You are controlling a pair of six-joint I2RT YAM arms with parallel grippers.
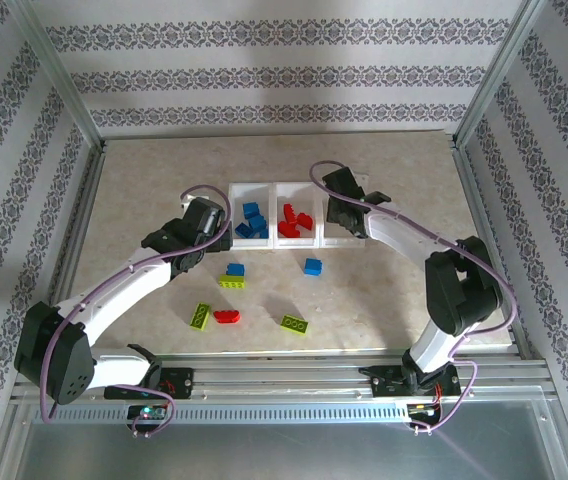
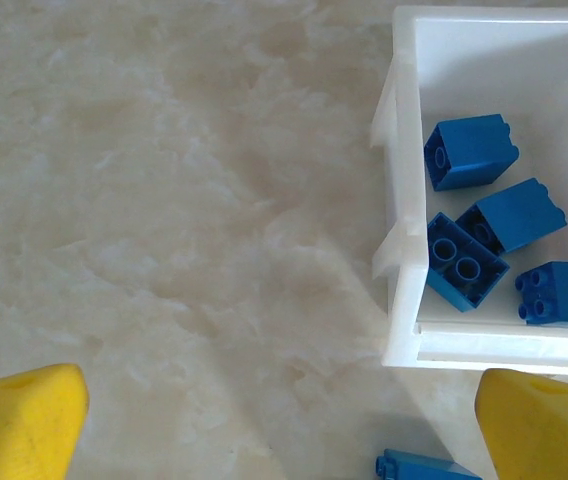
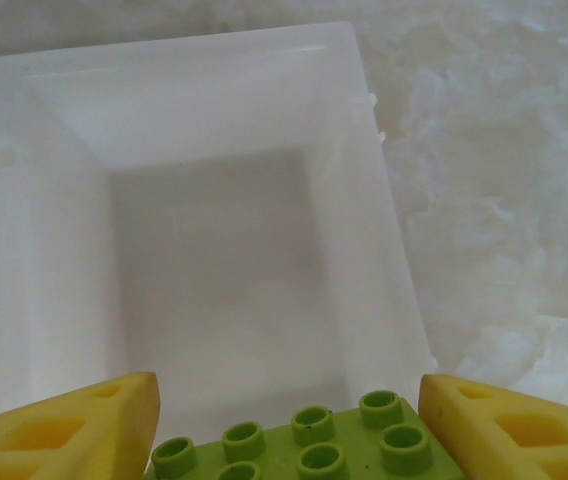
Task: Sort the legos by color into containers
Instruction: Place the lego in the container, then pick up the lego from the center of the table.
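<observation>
A green brick (image 3: 304, 450) is pinched studs-up between the fingers of my right gripper (image 3: 286, 415), poised over the right bin (image 3: 374, 200), which has nothing on its floor. Beneath everything is the table (image 1: 394, 300). On its far half stands the tray (image 1: 276, 186), with blue bricks (image 2: 469, 150) in its left bin and red bricks (image 1: 294, 222) in the middle one. My left gripper (image 2: 279, 420) hangs just beside the tray's left wall, jaws spread wide and holding nothing. Six loose bricks (image 1: 295, 324) lie on the near table: three green, two blue, one red (one of the blues sits against a green, maybe on it). I judge the step in hand to be dropping the first green into its bin. Next I should part the right jaws squarely over the floor, clear of the walls, so the brick falls in and not onto the rim. Then my left can go for the nearest blue.
</observation>
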